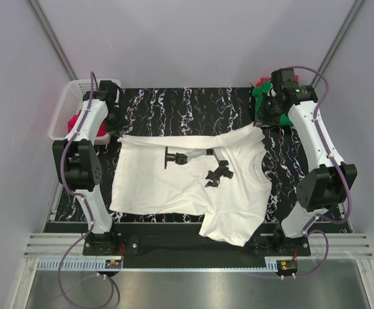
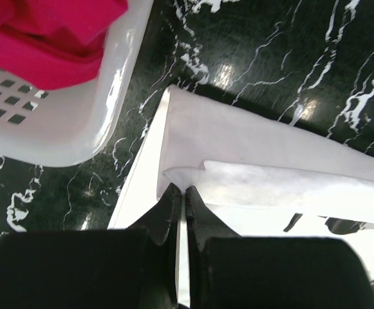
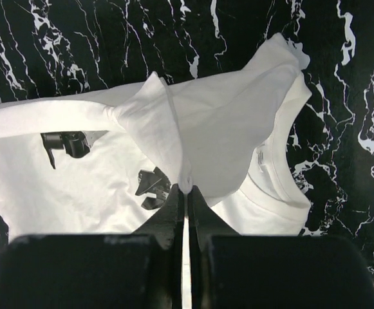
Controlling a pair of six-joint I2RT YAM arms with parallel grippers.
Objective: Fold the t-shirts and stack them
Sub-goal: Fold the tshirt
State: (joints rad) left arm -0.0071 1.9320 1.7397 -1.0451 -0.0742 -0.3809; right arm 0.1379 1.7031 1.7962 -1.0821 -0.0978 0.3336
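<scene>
The white t-shirt (image 1: 174, 187), with a black print, lies on the black marble table. Its far edge is lifted and stretched between my two grippers. My left gripper (image 1: 117, 131) is shut on the shirt's far-left corner, seen in the left wrist view (image 2: 179, 188) with white cloth (image 2: 251, 135) pinched at the tips. My right gripper (image 1: 262, 122) is shut on a bunch of cloth near the sleeve; it shows in the right wrist view (image 3: 186, 188) above the neck of the shirt (image 3: 225, 122). The pinkish-red t-shirt (image 1: 77, 121) (image 2: 51, 38) lies in a basket. The green t-shirt (image 1: 259, 96) sits at the far right, partly hidden by the right arm.
A white perforated basket (image 1: 64, 109) (image 2: 77, 129) stands at the far-left corner, close to my left gripper. A bit of red cloth (image 1: 262, 82) shows by the green shirt. The shirt's near-right part reaches over the near table edge (image 1: 174, 225).
</scene>
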